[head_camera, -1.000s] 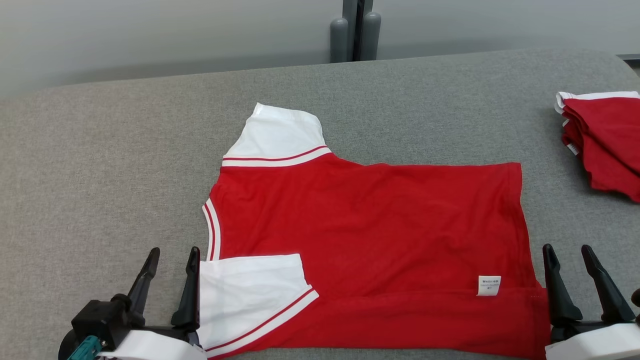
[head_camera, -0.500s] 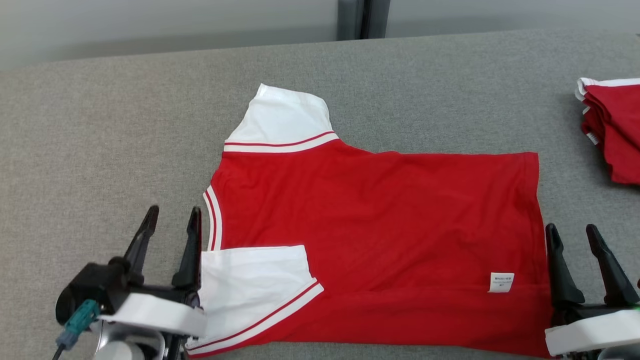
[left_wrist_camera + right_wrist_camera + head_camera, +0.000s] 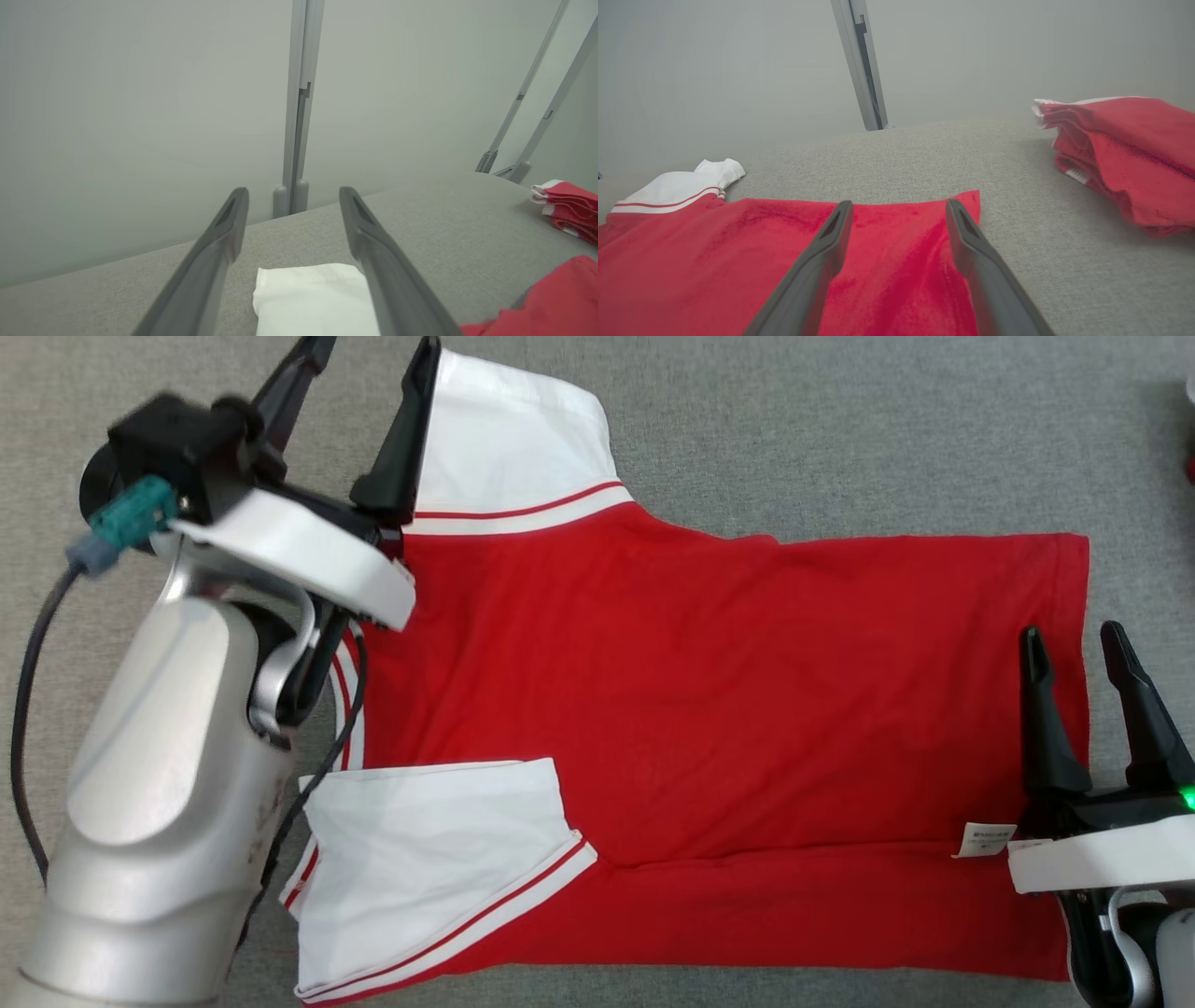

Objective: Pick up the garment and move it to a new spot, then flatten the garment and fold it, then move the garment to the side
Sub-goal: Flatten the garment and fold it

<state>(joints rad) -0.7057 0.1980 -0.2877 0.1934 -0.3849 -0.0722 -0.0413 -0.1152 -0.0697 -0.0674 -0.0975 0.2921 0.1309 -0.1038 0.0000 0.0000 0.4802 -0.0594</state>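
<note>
Forward to the far sleeve (image 3: 513, 439) the left gripper (image 3: 371, 355) has been moved, the right gripper (image 3: 1072, 639) over the hem (image 3: 1074, 579) — both wide apart. Between them lies the shirt (image 3: 700, 691), mid-fold; next, those edges must be pinched.

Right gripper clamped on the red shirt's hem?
No, the right gripper hovers with its jaws wide apart over the red shirt, and no fabric is pinched between them.

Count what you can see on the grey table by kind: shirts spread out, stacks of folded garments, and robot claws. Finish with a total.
spread-out shirt: 1
stack of folded red garments: 1
claws, left claw and right claw: 2
Total: 4
</note>
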